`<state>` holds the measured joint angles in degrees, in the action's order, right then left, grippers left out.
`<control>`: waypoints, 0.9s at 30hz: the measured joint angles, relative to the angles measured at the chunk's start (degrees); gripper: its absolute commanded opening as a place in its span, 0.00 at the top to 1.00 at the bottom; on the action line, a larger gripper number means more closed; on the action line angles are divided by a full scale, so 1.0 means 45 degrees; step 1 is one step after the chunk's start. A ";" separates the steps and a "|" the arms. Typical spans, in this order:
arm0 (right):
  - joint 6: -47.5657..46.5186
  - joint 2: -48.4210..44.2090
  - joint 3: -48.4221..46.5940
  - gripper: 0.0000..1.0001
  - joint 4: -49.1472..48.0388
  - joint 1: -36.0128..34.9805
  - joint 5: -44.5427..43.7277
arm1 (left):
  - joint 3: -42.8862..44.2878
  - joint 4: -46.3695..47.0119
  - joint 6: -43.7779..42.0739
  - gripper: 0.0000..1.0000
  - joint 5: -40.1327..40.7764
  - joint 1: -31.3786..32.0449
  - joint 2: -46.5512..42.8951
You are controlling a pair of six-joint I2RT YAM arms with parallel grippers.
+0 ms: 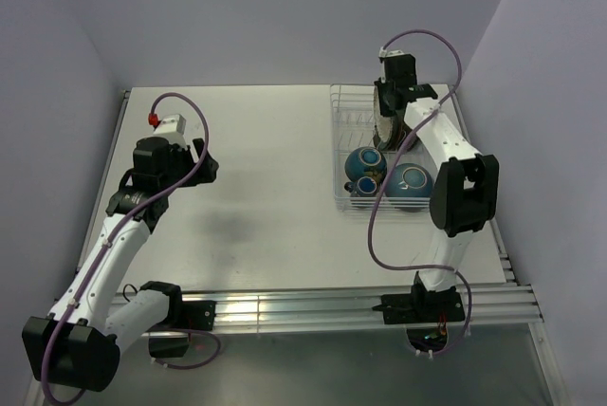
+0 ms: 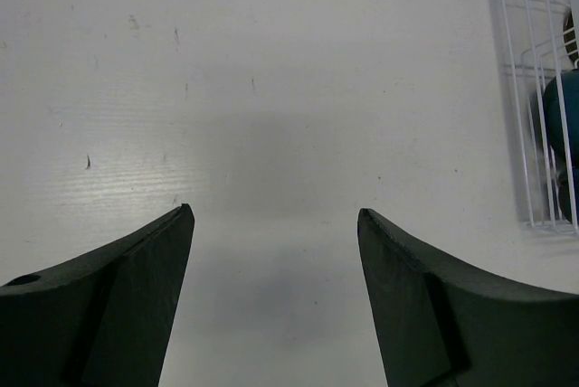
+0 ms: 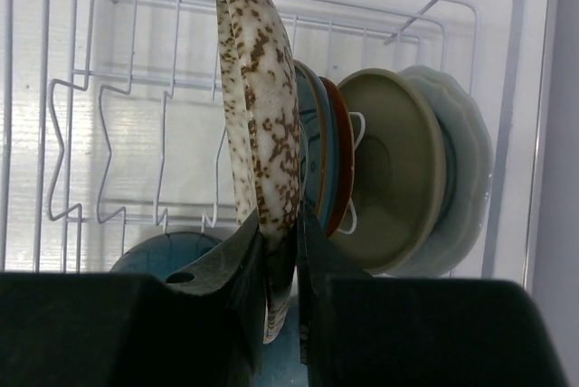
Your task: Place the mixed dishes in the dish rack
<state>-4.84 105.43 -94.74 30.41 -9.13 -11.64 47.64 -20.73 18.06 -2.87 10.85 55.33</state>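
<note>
- The counter (image 1: pixel 266 197) was a flat, pale grey, faintly scuffed slab, boxed in by plain lilac-grey walls (image 1: pixel 285 8).
- The left tool (image 2: pixel 273 213) hung over bare counter with its dark fingers spread wide, holding and touching nothing.
- The white wire dish rack (image 1: pixel 335 140) lay ahead of the left tool, off to its right.
- The right tool (image 3: pixel 279 224) was clamped on the rim of a speckled plate (image 3: pixel 258 107), cream with brown flecks, held on edge inside the rack.
- Just beyond that plate stood an orange-red plate (image 3: pixel 342 161), a matte olive plate (image 3: pixel 389 165) and a scalloped pale blue-white plate (image 3: pixel 470 161).
- A glossy teal bowl (image 3: pixel 172 251) sat below the right tool, to its left.
</note>
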 measured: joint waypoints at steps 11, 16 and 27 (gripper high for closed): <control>0.0301 0.1132 -0.0291 0.99 -0.0024 0.0000 -0.0165 | 0.0000 -0.0015 -0.0005 0.21 0.0010 0.0000 0.0000; 0.0359 0.1613 -0.0602 0.91 0.0073 0.0000 -0.0053 | 0.0000 -0.0015 -0.0010 0.21 0.0029 0.0000 0.0000; 0.0486 0.2739 -0.1059 0.61 0.0097 0.0000 0.0427 | 0.0000 -0.0015 -0.0015 0.21 0.0044 0.0000 0.0000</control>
<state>-2.66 117.75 -99.50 30.85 -9.13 -9.72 47.64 -20.80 18.00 -2.68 10.85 55.33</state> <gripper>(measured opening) 0.341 0.791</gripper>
